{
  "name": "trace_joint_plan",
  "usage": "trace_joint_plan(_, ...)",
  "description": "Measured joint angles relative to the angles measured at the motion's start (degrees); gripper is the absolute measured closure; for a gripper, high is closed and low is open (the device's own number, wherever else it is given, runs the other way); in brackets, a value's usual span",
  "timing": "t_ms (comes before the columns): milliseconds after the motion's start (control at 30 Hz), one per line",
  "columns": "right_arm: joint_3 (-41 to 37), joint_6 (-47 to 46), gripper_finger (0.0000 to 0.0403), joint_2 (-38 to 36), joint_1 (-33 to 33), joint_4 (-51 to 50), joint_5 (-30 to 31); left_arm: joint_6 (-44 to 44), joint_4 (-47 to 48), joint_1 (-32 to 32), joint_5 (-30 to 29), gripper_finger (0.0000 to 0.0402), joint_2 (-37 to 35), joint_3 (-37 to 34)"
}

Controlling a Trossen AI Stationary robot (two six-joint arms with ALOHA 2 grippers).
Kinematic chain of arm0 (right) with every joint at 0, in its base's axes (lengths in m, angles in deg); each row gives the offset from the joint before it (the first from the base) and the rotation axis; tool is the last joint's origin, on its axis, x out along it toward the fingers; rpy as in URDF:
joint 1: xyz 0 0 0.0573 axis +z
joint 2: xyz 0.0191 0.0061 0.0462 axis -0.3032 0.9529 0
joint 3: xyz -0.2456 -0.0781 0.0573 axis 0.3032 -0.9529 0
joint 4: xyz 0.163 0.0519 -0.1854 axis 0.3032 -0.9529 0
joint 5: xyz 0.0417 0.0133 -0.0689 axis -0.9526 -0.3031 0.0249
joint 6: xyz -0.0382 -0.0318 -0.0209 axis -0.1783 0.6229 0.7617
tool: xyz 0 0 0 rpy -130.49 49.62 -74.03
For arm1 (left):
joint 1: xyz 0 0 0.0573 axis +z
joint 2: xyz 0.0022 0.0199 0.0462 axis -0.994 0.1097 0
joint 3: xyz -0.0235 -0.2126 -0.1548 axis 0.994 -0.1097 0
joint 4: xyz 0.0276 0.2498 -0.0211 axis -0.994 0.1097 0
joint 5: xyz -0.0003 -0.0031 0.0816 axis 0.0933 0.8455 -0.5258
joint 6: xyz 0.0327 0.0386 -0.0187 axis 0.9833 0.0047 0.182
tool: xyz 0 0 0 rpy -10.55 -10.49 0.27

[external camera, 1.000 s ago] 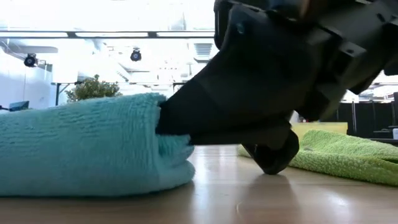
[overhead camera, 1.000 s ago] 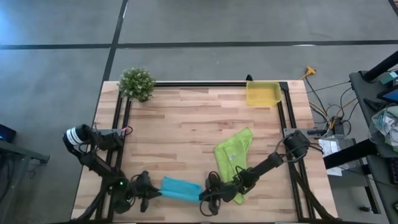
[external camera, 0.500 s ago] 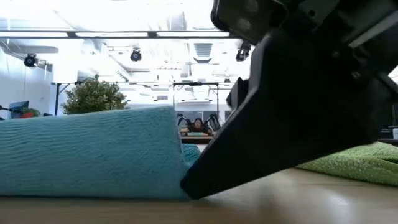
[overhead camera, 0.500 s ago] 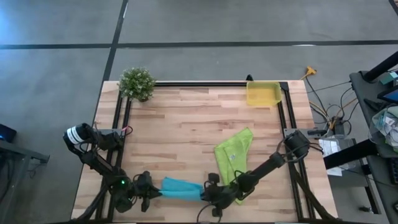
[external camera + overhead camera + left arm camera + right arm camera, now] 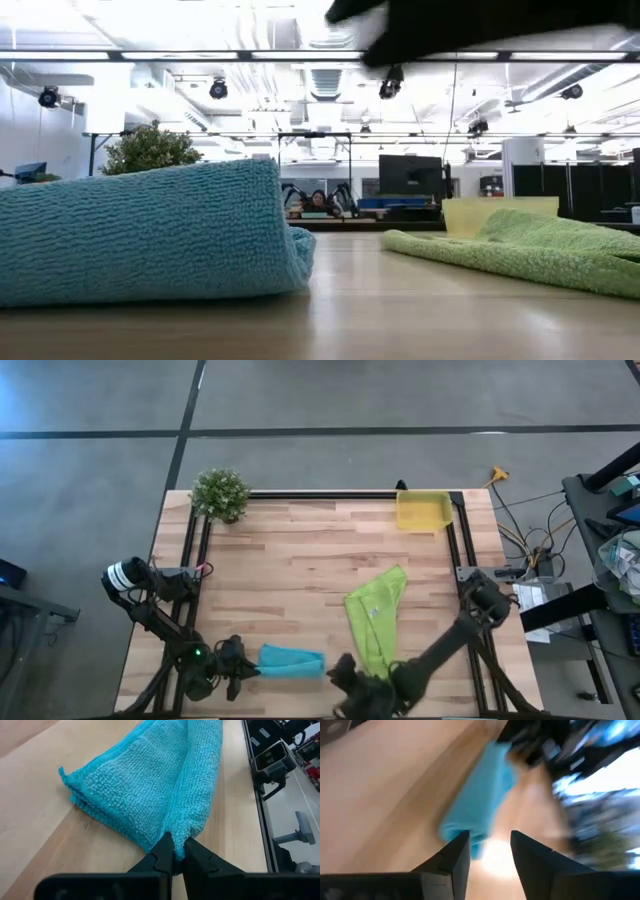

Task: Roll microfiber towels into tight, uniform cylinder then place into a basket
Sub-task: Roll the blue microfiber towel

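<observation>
Left end effector (image 5: pixel 176 854) is pinched together on the edge of the turquoise-blue nubby microfiber towel (image 5: pixel 292 661), which lies folded in a soft thick band at the near edge of the pale wooden counter (image 5: pixel 300 560). Right end effector (image 5: pixel 487 851) hangs just off the towel's free end, fingers apart, holding nothing. Beside it sprawls the lime-green towel (image 5: pixel 376 616), flat and crumpled. The bright-yellow shallow plastic basket (image 5: pixel 422 511) sits at the far corner, a small leafy potted plant (image 5: pixel 220 493) opposite.

Right wrist view motion-blurred: blue towel (image 5: pixel 479 800) smeared, room beyond unreadable. Right gripper (image 5: pixel 345 678) partly cut by high view's near edge. Low view: green towel (image 5: pixel 520 250) hides lower right part of basket (image 5: pixel 470 212); blue towel (image 5: pixel 150 235) cut at left edge.
</observation>
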Motion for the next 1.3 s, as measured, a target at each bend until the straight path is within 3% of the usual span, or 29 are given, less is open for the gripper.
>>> trace_joint_plan(100, 2.35, 14.16, 0.0272, 2.55, 1.77, 0.88, 6.12, -0.22, -0.03, 0.54, 0.82, 0.0394, -0.4, -0.07)
trace_joint_plan(367, 4.77, 36.94, 0.0264, 10.0, 0.21, 0.65, 10.26, 0.26, 0.68, 4.17, 10.36, 0.0394, -5.26, -0.26)
trace_joint_plan(667, 4.83, 46.48, 0.0272, 11.63, -1.61, 2.72, 10.48, -0.93, 3.33, 6.9, 13.86, 0.0394, -10.12, -1.44)
trace_joint_plan(833, 5.23, 51.67, 0.0286, 11.63, -1.62, 3.29, 6.16, -2.34, 3.21, 7.95, 14.54, 0.0394, -10.32, -1.86)
trace_joint_plan(1300, 5.21, 55.7, 0.0302, 11.63, -4.5, 3.79, 2.68, -9.49, 1.73, 8.45, 17.29, 0.0394, -10.26, -2.64)
